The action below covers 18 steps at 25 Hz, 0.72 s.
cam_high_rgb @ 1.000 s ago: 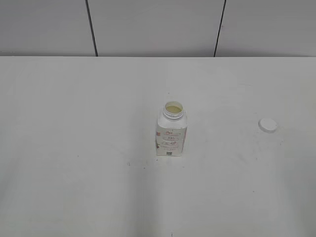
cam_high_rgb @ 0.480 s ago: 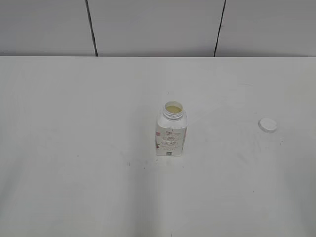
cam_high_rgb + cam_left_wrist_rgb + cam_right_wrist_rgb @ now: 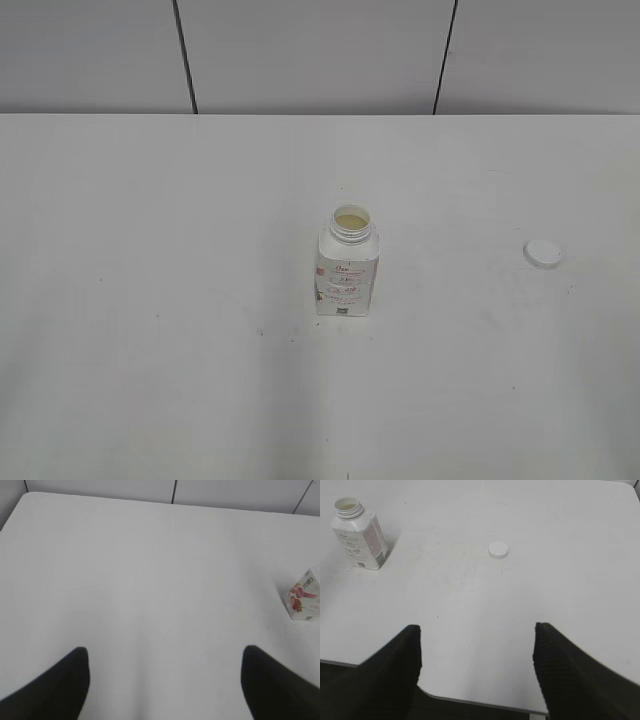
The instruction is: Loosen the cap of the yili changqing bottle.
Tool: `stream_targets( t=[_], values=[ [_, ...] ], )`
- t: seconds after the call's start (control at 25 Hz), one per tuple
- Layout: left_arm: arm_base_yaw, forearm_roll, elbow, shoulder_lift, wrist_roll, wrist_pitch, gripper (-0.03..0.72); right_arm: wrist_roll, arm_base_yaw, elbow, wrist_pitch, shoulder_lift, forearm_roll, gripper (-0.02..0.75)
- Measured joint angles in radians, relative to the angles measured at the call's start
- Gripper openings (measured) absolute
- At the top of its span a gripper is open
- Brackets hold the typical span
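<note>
The yili changqing bottle (image 3: 347, 268) stands upright in the middle of the white table with its neck open and pale liquid showing inside. It also shows in the right wrist view (image 3: 359, 535) and at the right edge of the left wrist view (image 3: 303, 594). The white cap (image 3: 542, 253) lies flat on the table to the bottle's right, apart from it; it also shows in the right wrist view (image 3: 498, 550). My left gripper (image 3: 165, 652) is open and empty over bare table. My right gripper (image 3: 476, 630) is open and empty above the table's near edge. Neither gripper shows in the exterior view.
The white table (image 3: 150, 220) reaches back to a grey panelled wall (image 3: 310, 50). The table's near edge with a rounded corner (image 3: 470, 700) lies under my right gripper.
</note>
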Motion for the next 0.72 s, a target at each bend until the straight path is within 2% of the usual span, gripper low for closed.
stream_targets(
  t=[0.44, 0.72],
  values=[
    [0.0, -0.023, 0.0, 0.0, 0.096, 0.0, 0.565, 0.0, 0.0, 0.0, 0.0, 0.0, 0.001, 0.549],
    [0.0, -0.051, 0.001, 0.0, 0.102, 0.0, 0.565, 0.0, 0.0, 0.0, 0.0, 0.0, 0.002, 0.549]
  ],
)
